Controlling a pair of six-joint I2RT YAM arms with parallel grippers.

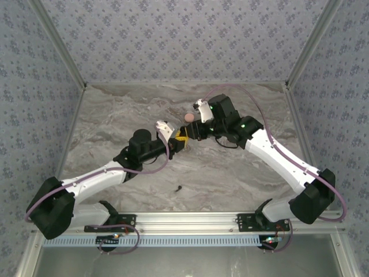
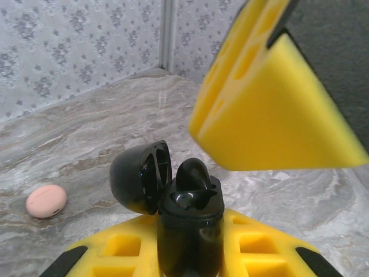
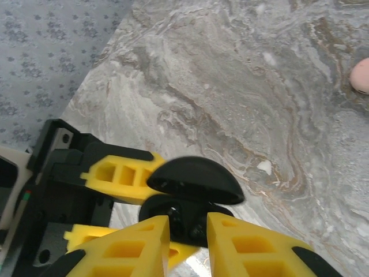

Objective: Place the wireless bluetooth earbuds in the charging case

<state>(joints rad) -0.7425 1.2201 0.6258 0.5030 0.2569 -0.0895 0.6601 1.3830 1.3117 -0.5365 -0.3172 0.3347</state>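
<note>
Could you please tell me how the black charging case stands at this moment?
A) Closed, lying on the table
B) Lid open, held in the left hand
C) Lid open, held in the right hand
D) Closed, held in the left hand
B: the charging case sits clamped between the yellow fingers of the left hand, and its lid is swung back, baring the inside.

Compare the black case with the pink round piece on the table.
The black case is held upright in the left gripper; the pink round piece lies on the table. The black case's lid stands open; the pink round piece looks closed. The black case is taller, the pink round piece flatter. Both are smooth and rounded.
</note>
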